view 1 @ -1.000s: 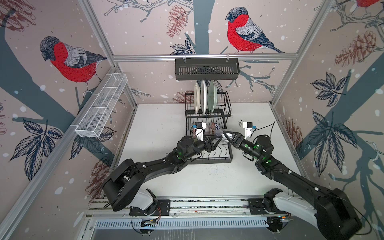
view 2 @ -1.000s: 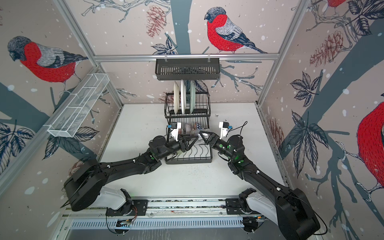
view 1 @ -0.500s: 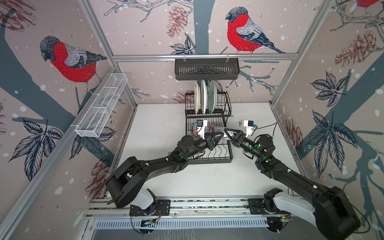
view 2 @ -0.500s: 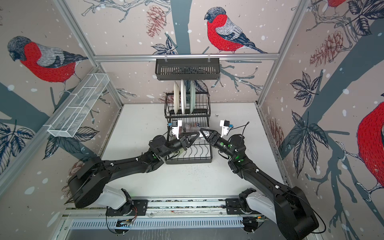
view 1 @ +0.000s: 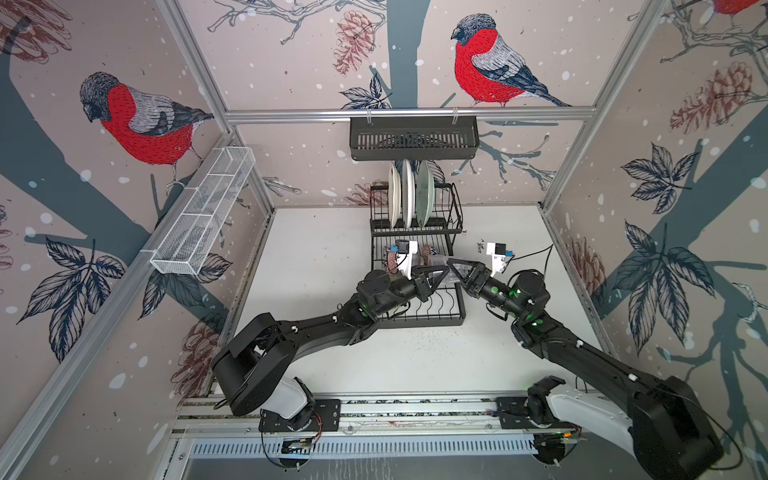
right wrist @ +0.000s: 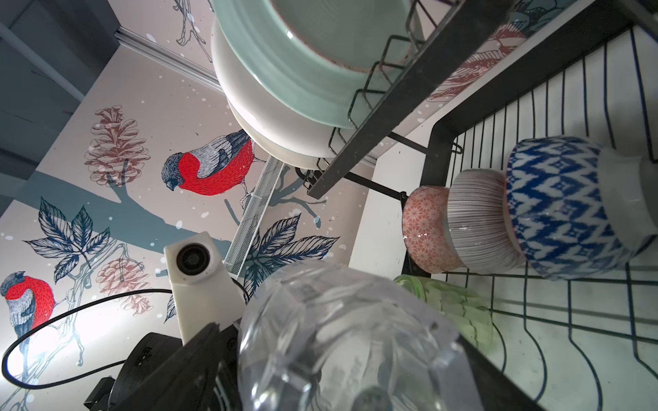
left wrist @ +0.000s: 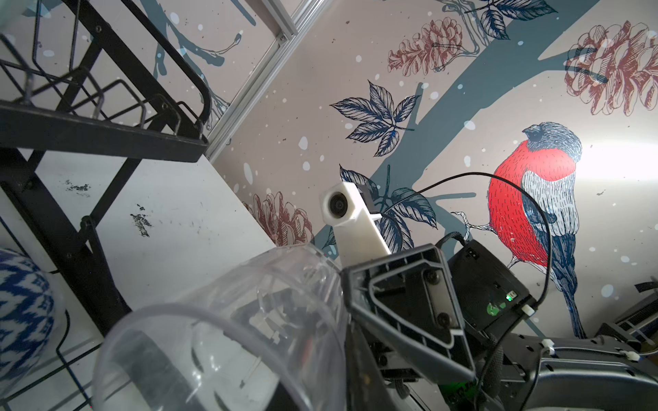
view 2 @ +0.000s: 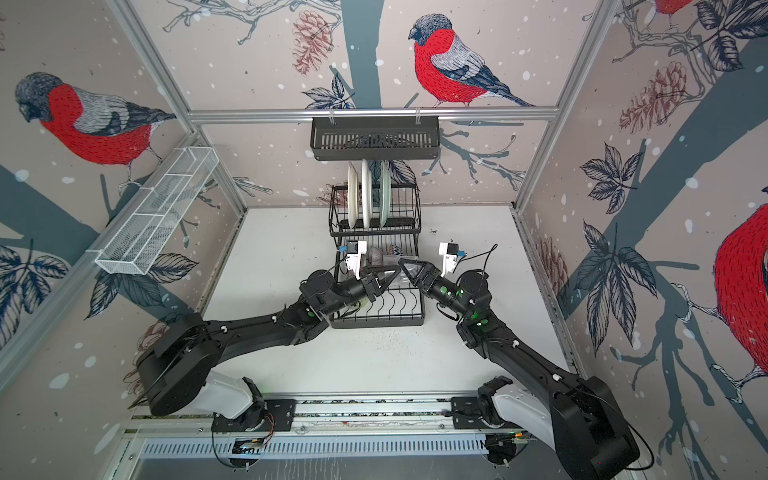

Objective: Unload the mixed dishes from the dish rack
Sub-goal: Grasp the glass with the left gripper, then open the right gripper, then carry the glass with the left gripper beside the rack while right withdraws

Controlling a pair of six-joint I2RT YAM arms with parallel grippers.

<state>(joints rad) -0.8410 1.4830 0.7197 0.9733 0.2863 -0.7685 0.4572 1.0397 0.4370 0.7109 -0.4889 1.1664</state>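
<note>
Where both arms meet over the lower tier of the dish rack [view 1: 419, 323], the clear glass [left wrist: 220, 341] hangs sideways btwn them, above the wires. L gripper [view 1: 441, 272]: fingers look nearly together, pinching the glass wall at the mouth end. R gripper [view 1: 455, 266]: fingers spread wide at the base end; one finger [left wrist: 402, 309] just beside the glass, contact unclear. Lower tier, back part: 3 bowls [right wrist: 477, 220] in a row, touching; green ribbed glass [right wrist: 452, 306] next to them. Upper tier: 3 plates [view 1: 408, 193] upright in slots, i.e. cream, white, pale green.
</note>
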